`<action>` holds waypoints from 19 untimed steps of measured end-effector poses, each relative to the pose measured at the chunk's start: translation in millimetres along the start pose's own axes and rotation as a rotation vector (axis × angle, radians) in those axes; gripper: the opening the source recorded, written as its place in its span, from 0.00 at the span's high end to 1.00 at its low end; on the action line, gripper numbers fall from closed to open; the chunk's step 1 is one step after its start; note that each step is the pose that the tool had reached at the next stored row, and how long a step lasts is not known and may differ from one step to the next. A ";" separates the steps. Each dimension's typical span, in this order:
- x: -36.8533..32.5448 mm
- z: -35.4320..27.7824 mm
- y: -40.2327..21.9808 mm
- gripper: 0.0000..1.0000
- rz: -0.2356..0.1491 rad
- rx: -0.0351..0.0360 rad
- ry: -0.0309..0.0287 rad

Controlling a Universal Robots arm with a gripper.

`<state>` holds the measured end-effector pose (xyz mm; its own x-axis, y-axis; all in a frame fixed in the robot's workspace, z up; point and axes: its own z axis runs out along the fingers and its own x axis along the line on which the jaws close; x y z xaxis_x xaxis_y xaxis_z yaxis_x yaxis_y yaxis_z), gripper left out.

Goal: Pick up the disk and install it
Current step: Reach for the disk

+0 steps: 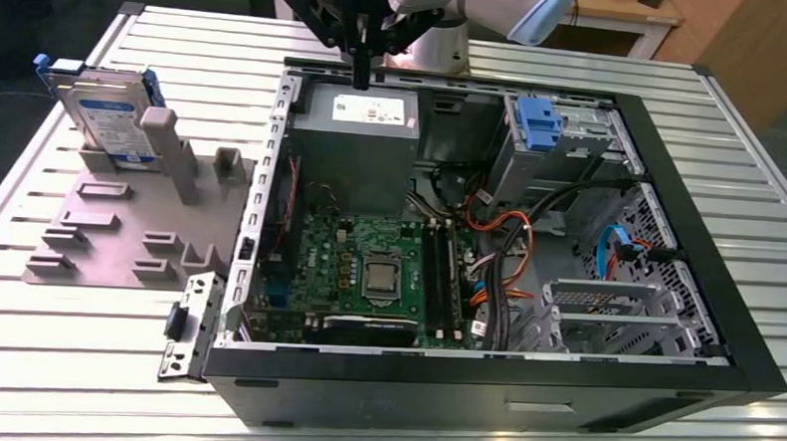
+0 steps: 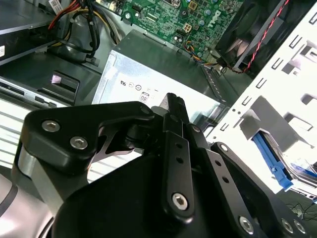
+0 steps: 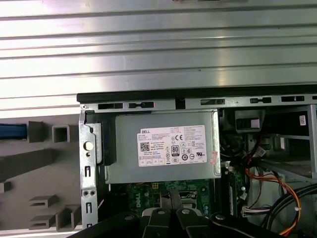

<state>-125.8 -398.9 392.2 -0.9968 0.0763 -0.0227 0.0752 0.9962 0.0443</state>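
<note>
The disk (image 1: 111, 119), silver with a white-and-blue label and blue rails, stands upright on edge in a grey holder (image 1: 115, 218) on the table, at the exterior view's left, outside the computer case. My gripper (image 1: 361, 77) hangs above the case's back wall, over the grey power supply (image 1: 358, 129), well to the right of the disk in the exterior view. Its fingers are shut together with nothing between them, as both wrist views show (image 2: 176, 103) (image 3: 168, 196). A strip of the disk's blue rail (image 3: 12, 131) appears in the first wrist view.
The open black computer case (image 1: 711, 254) lies on a slatted metal table (image 1: 81, 366). Inside are a green circuit board (image 1: 364, 269), cable bundles (image 1: 499, 255), a metal cage (image 1: 615, 315) and a bay with a blue plastic part (image 1: 537, 122).
</note>
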 end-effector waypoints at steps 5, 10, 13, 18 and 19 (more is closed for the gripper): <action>2.0 0.6 -0.2 0.89 0.000 0.0001 0.0007; 3.7 0.7 -0.3 0.89 0.000 0.0000 0.0006; 5.3 0.8 -0.4 0.89 0.000 0.0000 0.0007; 7.3 0.8 -0.6 0.89 0.000 0.0001 0.0007; 7.5 0.8 -0.6 0.89 0.000 0.0001 0.0008</action>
<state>-133.3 -398.9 391.2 -0.9969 0.0762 -0.0219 0.0752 0.9962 0.0442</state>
